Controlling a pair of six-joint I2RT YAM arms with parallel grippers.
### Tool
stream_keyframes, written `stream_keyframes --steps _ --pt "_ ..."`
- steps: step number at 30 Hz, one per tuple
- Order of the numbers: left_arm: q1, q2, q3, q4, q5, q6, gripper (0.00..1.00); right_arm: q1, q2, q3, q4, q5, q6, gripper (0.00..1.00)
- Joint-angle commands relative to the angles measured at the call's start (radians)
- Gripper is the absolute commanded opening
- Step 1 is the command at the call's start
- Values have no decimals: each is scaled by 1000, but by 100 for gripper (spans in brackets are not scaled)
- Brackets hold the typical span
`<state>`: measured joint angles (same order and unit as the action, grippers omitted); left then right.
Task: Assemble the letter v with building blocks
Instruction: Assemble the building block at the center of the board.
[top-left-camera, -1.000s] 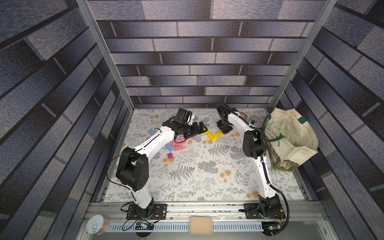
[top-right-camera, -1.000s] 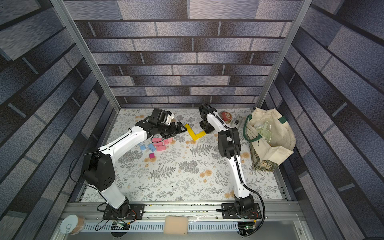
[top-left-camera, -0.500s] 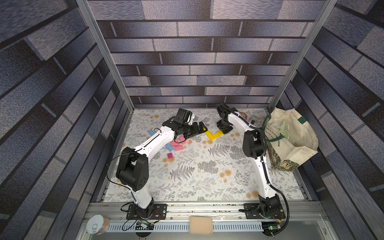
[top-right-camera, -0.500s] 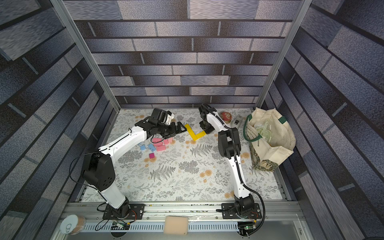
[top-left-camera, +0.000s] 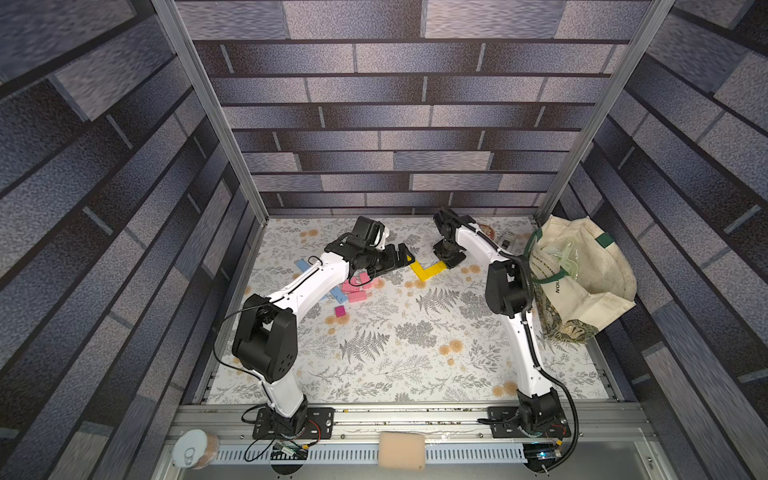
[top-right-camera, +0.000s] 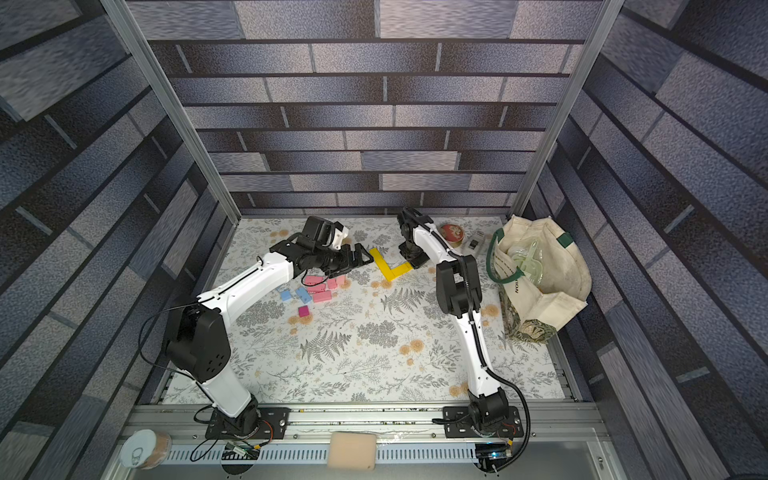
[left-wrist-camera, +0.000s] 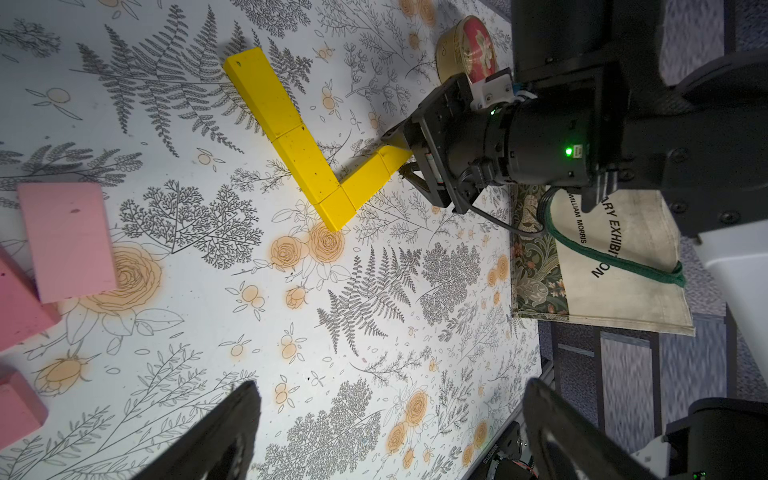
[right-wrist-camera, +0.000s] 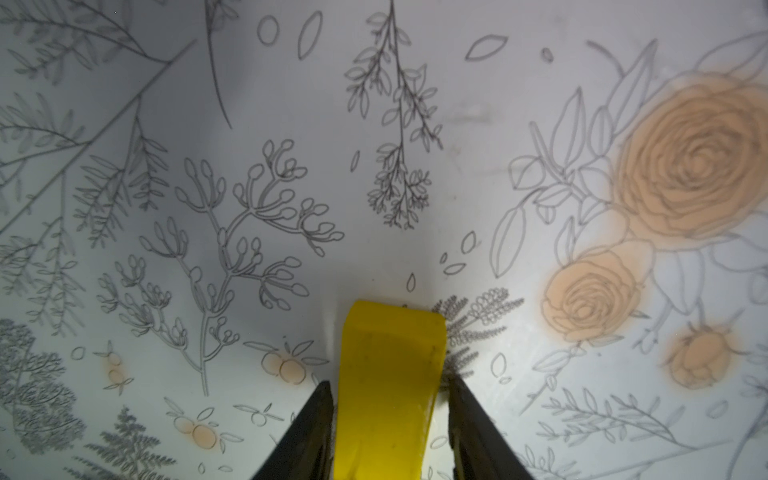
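- Right pincer (right-wrist-camera: 390, 382) reaches down to the tabletop, its two fingers (right-wrist-camera: 316, 419) straddling the end of a yellow block (right-wrist-camera: 390, 345). They sit close along both its sides, with a thin sliver of light down one, so I cannot tell whether they press it.
- That block lies flat on the flowered table (right-wrist-camera: 291, 124). It forms the outer end of the shorter arm of an angled figure of yellow blocks (left-wrist-camera: 305, 166), laid end to end and touching.
- From this pincer the shorter arm runs to a corner, where the longer arm turns off towards the left pincer (top-left-camera: 401, 258).
- Left pincer is spread wide with nothing between its fingers (left-wrist-camera: 232, 428). It hangs over bare table, near the far end of the longer arm.
- Back along the left arm from that pincer, partly under it, lie the pink blocks (top-left-camera: 358, 286) in a loose cluster. The blue blocks (top-left-camera: 338, 294) are just beside them.
- One small magenta cube (top-left-camera: 340, 311) sits alone, a little farther from the pincer than the pink ones.
- On the far side of the right pincer from the yellow figure stands a round red-and-gold tin (top-right-camera: 452, 233), with a small pale box (top-right-camera: 474, 243) just beyond it.
- Farthest out on that side, a cream cloth bag (top-left-camera: 582, 274) with green handles slumps at the table's edge.
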<state>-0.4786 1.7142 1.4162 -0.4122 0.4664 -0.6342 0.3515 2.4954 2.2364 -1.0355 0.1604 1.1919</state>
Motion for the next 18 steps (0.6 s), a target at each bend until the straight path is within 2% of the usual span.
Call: stream_keyframes --steps 1,18 --pt "-6 2 21 -28 -13 23 100 5 -27 11 -47 14 -6 47" --pt "-6 2 21 -29 -17 24 100 6 -44 -14 -37 18 -13 47"
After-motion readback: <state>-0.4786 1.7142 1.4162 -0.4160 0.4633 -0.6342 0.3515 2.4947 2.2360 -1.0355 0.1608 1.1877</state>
